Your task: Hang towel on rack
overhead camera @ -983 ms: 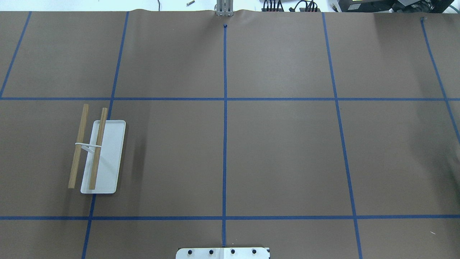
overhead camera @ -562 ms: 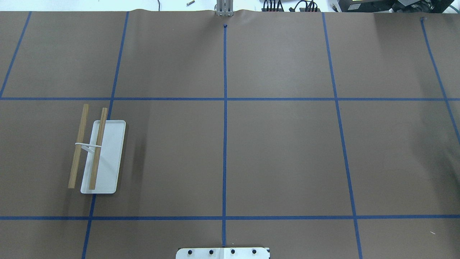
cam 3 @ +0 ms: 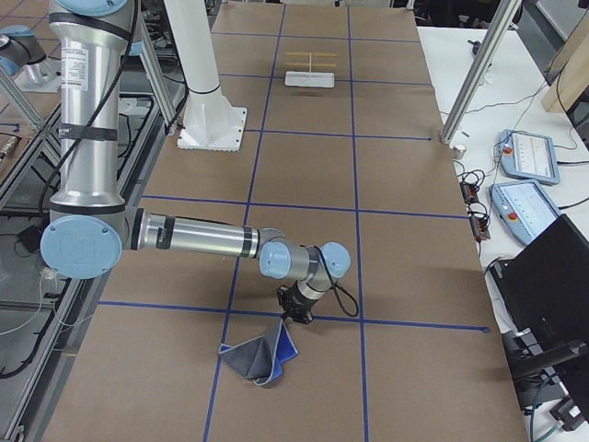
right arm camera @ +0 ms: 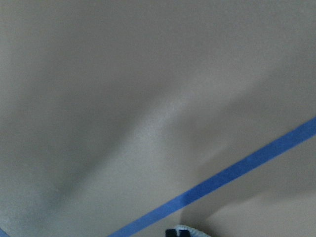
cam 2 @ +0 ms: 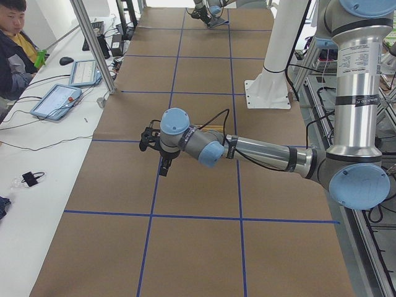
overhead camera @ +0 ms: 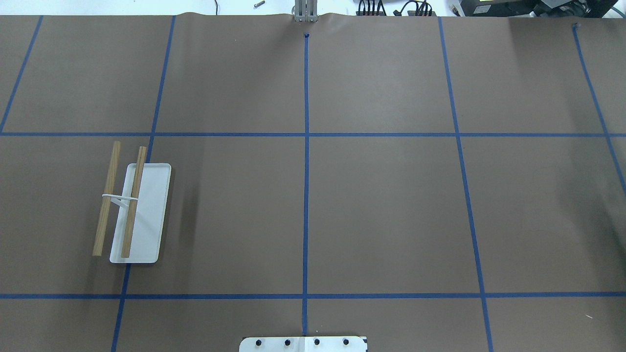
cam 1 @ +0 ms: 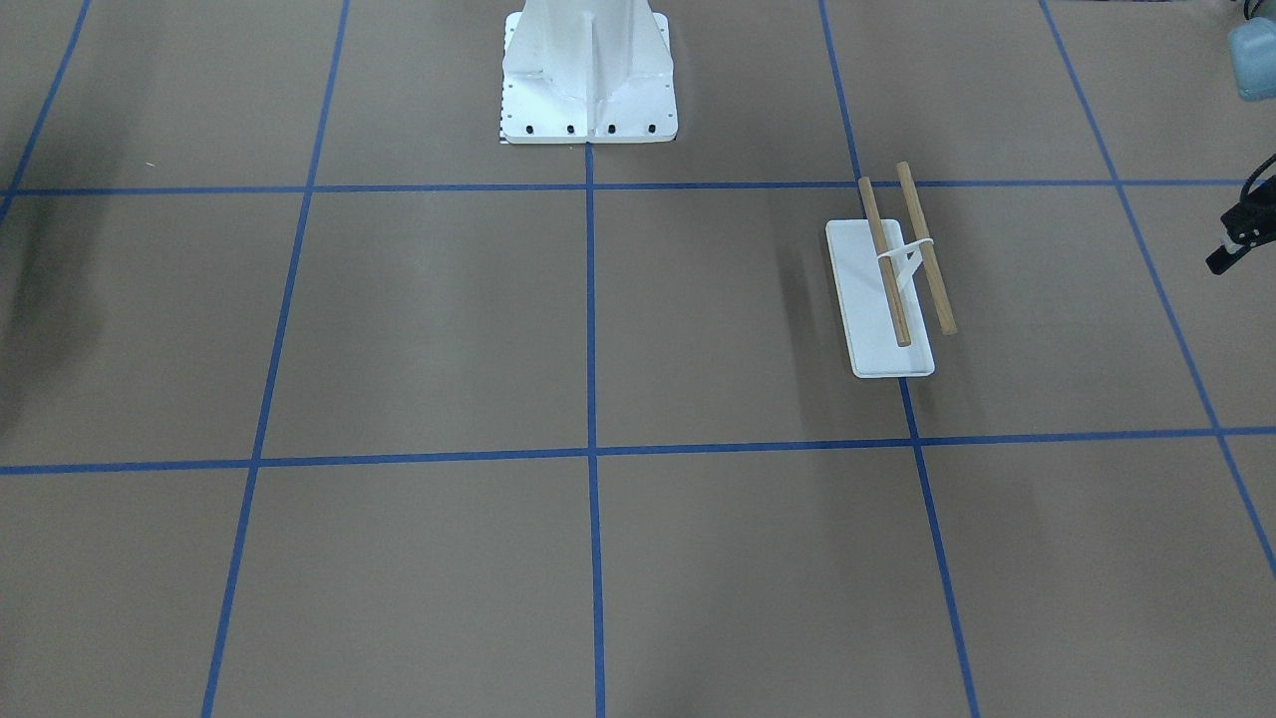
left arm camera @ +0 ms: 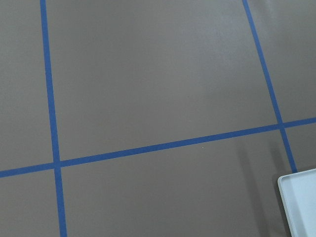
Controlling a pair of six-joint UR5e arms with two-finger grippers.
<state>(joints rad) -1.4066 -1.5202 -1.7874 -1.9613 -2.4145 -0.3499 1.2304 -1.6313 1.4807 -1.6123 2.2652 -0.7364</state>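
Observation:
The rack (overhead camera: 134,210) stands at the table's left, a white base with two wooden rods; it also shows in the front view (cam 1: 892,289), far off in the right side view (cam 3: 311,69), and as a base corner in the left wrist view (left arm camera: 301,197). The towel (cam 3: 262,354), blue and dark grey, hangs crumpled from my right gripper (cam 3: 296,313) with its lower end on the table; the jaws are shut on it. My left gripper (cam 2: 163,168) hovers over bare table beyond the rack, at the front view's right edge (cam 1: 1234,239); I cannot tell if it is open.
The large white bolted pedestal (cam 1: 588,80) stands at the robot's side of the table (overhead camera: 303,343). Blue tape lines grid the brown table cover. An operator (cam 2: 12,43) sits beside tablets (cam 2: 59,99) along the far side, with a metal post (cam 2: 93,43).

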